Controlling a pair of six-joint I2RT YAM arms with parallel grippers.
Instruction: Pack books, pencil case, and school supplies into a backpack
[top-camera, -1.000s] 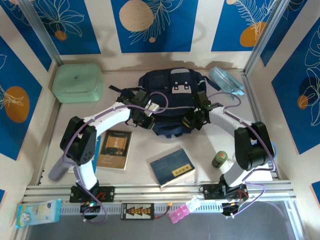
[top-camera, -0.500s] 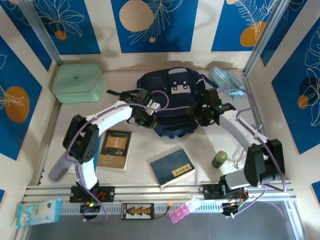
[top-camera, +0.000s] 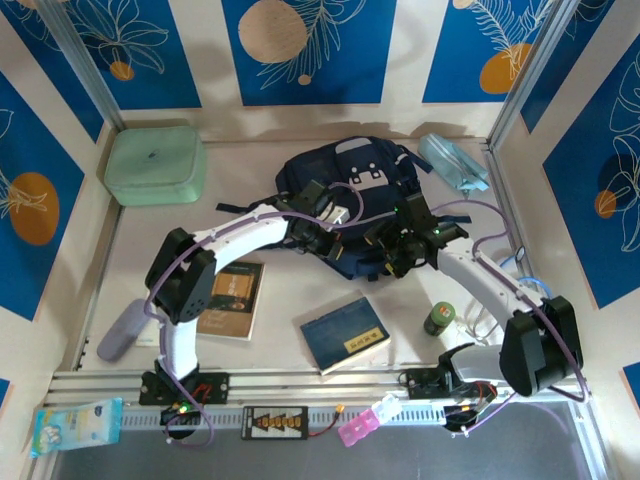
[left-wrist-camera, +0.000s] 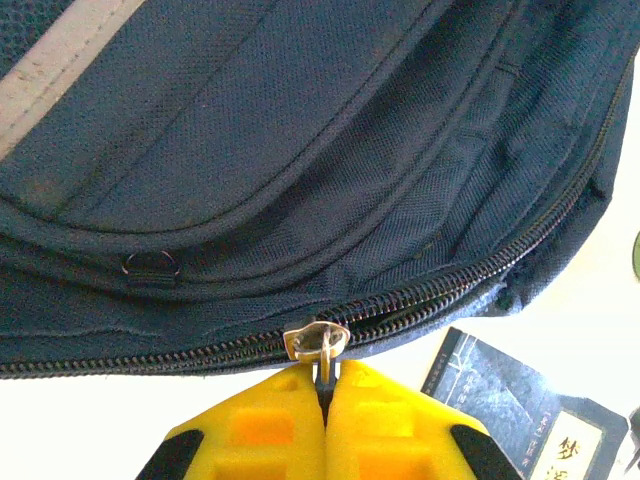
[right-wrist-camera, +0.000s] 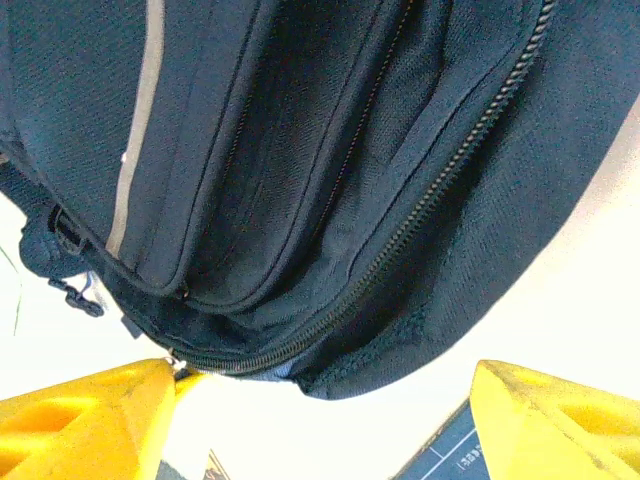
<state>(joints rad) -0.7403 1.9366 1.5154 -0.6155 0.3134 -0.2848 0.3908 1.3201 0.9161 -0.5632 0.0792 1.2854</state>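
Left gripper (left-wrist-camera: 325, 392) is clamped on the zipper pull (left-wrist-camera: 316, 340) of the backpack (left-wrist-camera: 300, 150), which lies mid-desk (top-camera: 285, 290). The right gripper (right-wrist-camera: 325, 390) gapes wide at its edge, holding nothing.

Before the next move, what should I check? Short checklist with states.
1. Left hand pinched on the zipper pull: ok.
2. Backpack opened: not ok, only a short gap shows along the zipper.
3. Right hand open and empty, at the backpack's near edge: ok.
4. Tan book and navy book lying free in front of the backpack: ok.
5. Pencil case untouched by the far right corner: ok.
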